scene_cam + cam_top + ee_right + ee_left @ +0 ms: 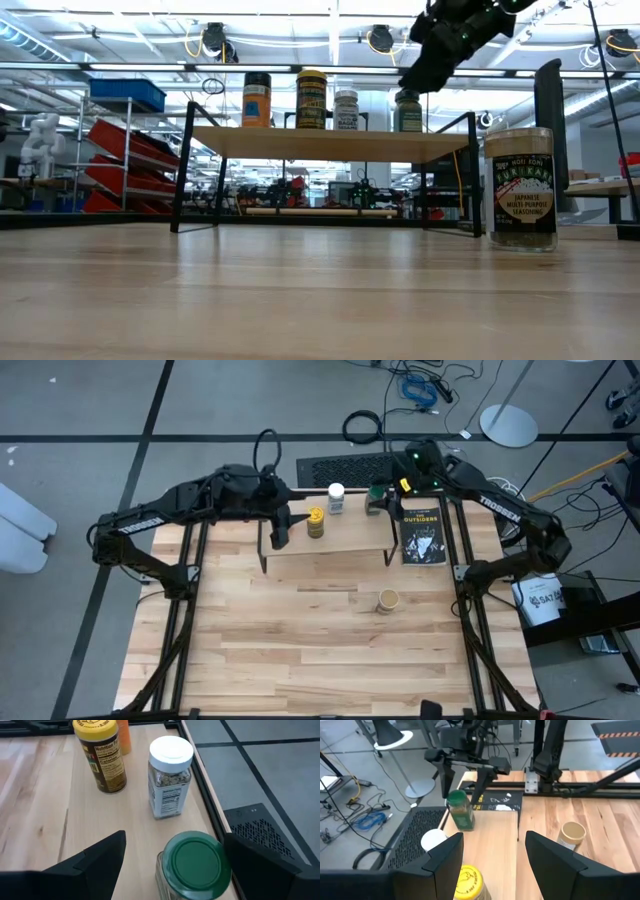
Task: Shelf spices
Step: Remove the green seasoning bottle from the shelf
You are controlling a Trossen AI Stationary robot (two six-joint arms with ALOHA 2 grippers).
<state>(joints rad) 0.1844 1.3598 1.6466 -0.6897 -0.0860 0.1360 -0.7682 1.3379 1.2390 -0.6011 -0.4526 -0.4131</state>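
1. Butcher-block table (300, 650): carries the shelf (345, 543), a black book (422, 532) just right of the shelf, and a tan-lidded jar (388, 600) standing alone in front of the shelf's right end.
2. Shelf board holds four upright jars in a row: dark-lidded jar (257, 99), yellow-lidded jar (316, 522), white-lidded jar (336, 498), green-lidded jar (192, 865).
3. Green-lidded jar stands nearest the shelf's right end.

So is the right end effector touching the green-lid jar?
Apart. In the left wrist view, the right end effector straddles the green-lid jar, with gaps on both sides.
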